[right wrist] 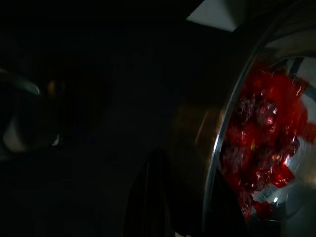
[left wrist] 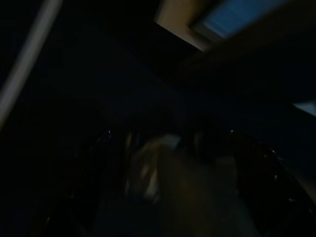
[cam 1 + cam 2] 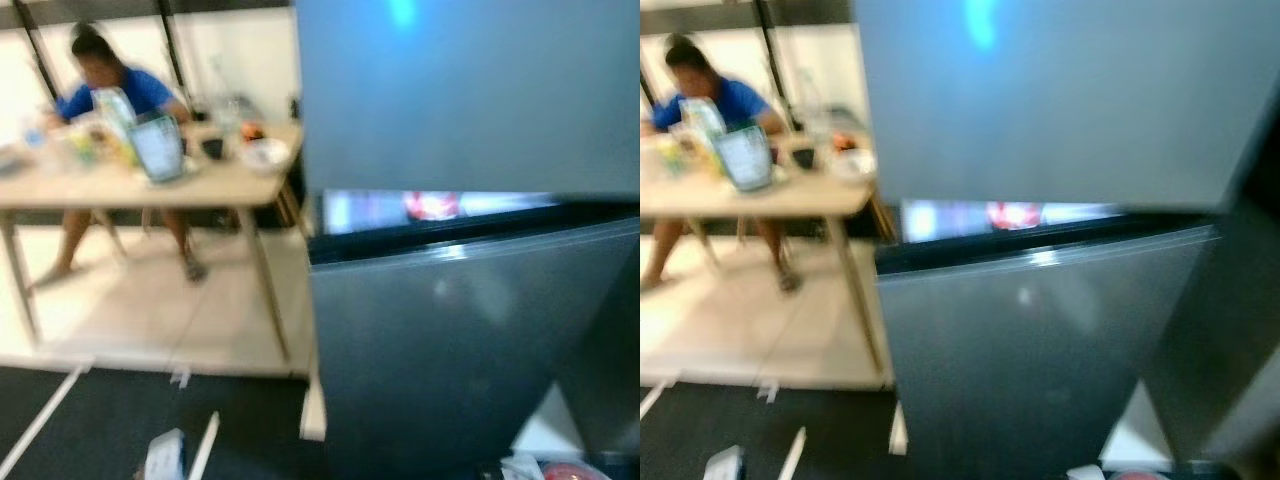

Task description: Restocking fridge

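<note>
Two grey doors of a fridge [image 3: 470, 330] across the centre and right of the left eye view, blurred; upper door [image 3: 460, 90] shut, lower door [image 3: 450, 350] standing ajar with a lit gap between them at about 1 o'clock from centre, something red [image 3: 432, 206] glimpsed inside. At 10 o'clock, a wooden table [image 3: 120, 185] on pale floor tiles, crowded with a white bowl [image 3: 265, 152], a carton [image 3: 158, 148] and other blurred items. Behind it, a seated person in a blue top [image 3: 110, 95]. At 7 o'clock, white strips on dark flooring [image 3: 40, 420]. At 5 o'clock, at the frame's edge, a scrap of red and white, too cut off to name.

Same scene in the right eye view: fridge [image 3: 1040, 330] filling the middle, table [image 3: 750, 195] at 10 o'clock.

Very dark in the left wrist view: left gripper [image 2: 173, 187] with dark fingers [image 2: 261, 187] at either side and a pale blurred mass between them; held or not, cannot tell.

Dark too in the right wrist view: at 3 o'clock, a clear round container of red pieces [image 1: 261, 148] with a shiny rim; right gripper [image 1: 158, 197] with two black fingers [image 1: 150, 197] at 6 o'clock, astride the container's rim, holding it.
</note>
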Motion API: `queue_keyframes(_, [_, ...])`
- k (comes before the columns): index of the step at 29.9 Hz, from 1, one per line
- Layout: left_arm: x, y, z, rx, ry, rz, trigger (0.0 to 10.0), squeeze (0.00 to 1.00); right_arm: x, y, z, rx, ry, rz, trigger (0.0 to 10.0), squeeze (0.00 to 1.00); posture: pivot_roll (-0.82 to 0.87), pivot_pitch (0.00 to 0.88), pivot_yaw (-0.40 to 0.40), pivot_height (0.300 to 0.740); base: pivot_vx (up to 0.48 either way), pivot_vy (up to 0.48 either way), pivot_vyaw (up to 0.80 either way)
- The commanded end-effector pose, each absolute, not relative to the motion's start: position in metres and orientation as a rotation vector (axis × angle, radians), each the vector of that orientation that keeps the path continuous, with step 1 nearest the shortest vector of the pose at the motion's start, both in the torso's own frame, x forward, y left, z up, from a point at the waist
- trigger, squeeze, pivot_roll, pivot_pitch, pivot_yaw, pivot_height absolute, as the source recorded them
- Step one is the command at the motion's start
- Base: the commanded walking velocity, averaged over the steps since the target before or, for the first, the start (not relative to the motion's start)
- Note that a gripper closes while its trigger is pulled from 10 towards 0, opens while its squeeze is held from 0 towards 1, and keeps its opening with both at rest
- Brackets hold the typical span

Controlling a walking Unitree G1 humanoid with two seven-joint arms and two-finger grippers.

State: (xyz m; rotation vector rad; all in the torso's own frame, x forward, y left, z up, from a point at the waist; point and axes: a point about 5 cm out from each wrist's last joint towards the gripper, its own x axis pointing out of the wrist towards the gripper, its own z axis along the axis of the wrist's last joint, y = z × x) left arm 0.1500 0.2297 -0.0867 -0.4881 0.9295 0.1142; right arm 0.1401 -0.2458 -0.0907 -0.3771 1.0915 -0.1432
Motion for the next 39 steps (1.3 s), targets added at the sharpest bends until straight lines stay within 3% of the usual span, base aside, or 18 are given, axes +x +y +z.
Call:
queue_keyframes(1, [0.157,0.231,-0.083,-0.478,0.901,0.111,10.0,0.0,0.132,-0.244,-0.094,-0.371,1.124,-0.147,10.0,0.0,-0.06,0.008,-0.014,0.74,0.0,0.0,0.0])
queue_keyframes(7, [0.157,0.234,-0.082,-0.542,0.86,0.124,10.0,0.0,0.132,-0.243,-0.094,-0.369,1.122,-0.147,10.0,0.0,-0.06,0.008,-0.015,0.74,0.0,0.0,0.0])
queue_keyframes(13, [0.155,0.234,-0.083,-0.545,0.872,0.115,10.0,0.0,0.133,-0.244,-0.094,-0.369,1.121,-0.15,10.0,0.0,-0.06,0.011,-0.015,0.74,0.0,-0.411,0.0])
queue_keyframes(30, [0.159,0.237,-0.081,-0.506,0.861,0.148,10.0,0.0,0.132,-0.243,-0.094,-0.367,1.123,-0.15,10.0,0.0,-0.06,0.013,-0.015,0.74,0.0,0.0,0.0])
queue_keyframes(39, [0.18,0.243,-0.07,-0.488,0.78,0.173,10.0,0.0,0.133,-0.243,-0.094,-0.366,1.121,-0.148,10.0,0.0,-0.06,0.017,-0.013,0.74,0.0,0.0,0.0])
